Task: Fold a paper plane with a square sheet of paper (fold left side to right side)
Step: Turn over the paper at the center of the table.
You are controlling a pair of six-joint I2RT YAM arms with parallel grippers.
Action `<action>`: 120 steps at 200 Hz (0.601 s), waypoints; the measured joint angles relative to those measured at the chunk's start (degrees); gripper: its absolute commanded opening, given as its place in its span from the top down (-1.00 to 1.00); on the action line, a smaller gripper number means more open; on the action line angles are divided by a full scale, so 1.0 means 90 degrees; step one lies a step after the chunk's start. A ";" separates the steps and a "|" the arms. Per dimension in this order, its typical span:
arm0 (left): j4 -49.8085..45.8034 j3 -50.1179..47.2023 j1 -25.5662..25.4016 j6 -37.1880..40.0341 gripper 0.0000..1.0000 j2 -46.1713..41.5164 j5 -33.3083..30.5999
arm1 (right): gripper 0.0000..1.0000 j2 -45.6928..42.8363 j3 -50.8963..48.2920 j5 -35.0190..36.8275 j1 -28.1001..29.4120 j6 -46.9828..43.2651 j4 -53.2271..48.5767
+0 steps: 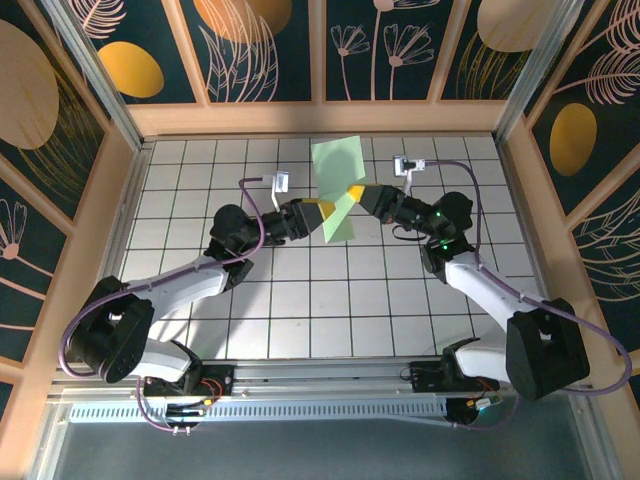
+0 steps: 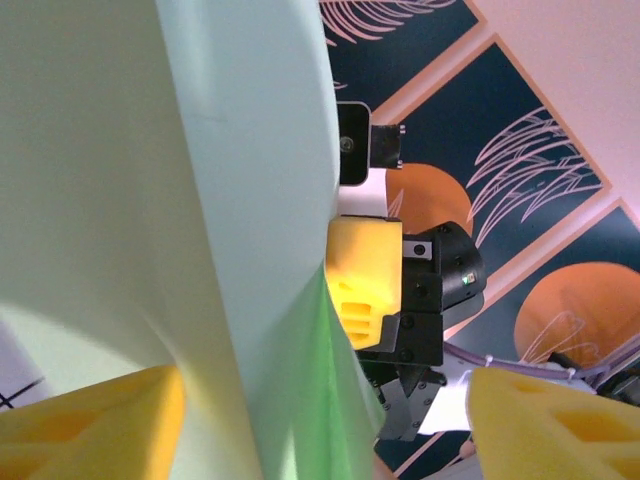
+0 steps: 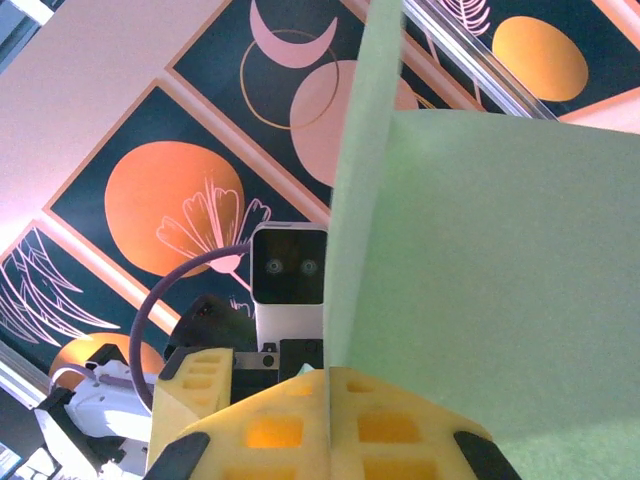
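The white desk (image 1: 300,300), ruled in a dark square grid, carries a metal rail (image 1: 330,377) along its near edge.

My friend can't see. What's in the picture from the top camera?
The left gripper and the right gripper meet over the middle of a white grid table, with a bent sheet of light green paper between them. Dark walls with orange circles and flower drawings surround the table.
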 measured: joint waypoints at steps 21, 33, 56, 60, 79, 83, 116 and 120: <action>-0.0002 0.0005 0.0000 -0.0034 -0.11 0.0027 -0.0015 | 1.00 0.0049 0.0012 0.0000 0.0000 0.0024 0.0005; -0.0002 0.0007 0.0000 -0.0036 0.00 0.0027 -0.0024 | 1.00 0.0083 0.0024 0.0000 0.0000 0.0029 0.0005; -0.0019 0.0027 0.0000 -0.0041 0.19 0.0027 -0.0029 | 0.98 0.0107 0.0029 0.0000 0.0000 0.0049 0.0005; -0.0024 0.0027 0.0000 -0.0032 0.24 0.0027 -0.0034 | 0.96 0.0109 0.0029 0.0000 0.0000 0.0049 0.0005; -0.0075 0.0027 0.0000 0.0019 0.45 0.0027 -0.0053 | 0.80 0.0109 0.0029 0.0000 0.0000 0.0046 0.0002; -0.0083 0.0027 0.0000 0.0027 0.48 0.0027 -0.0053 | 0.77 0.0109 0.0029 0.0000 0.0000 0.0051 0.0000; -0.0357 0.0027 0.0000 0.0163 0.71 0.0022 -0.0114 | 0.46 0.0107 0.0029 0.0000 -0.0015 -0.0005 -0.0109; -0.0403 0.0029 0.0000 0.0182 0.74 0.0019 -0.0134 | 0.42 0.0100 0.0032 0.0002 -0.0027 -0.0039 -0.0175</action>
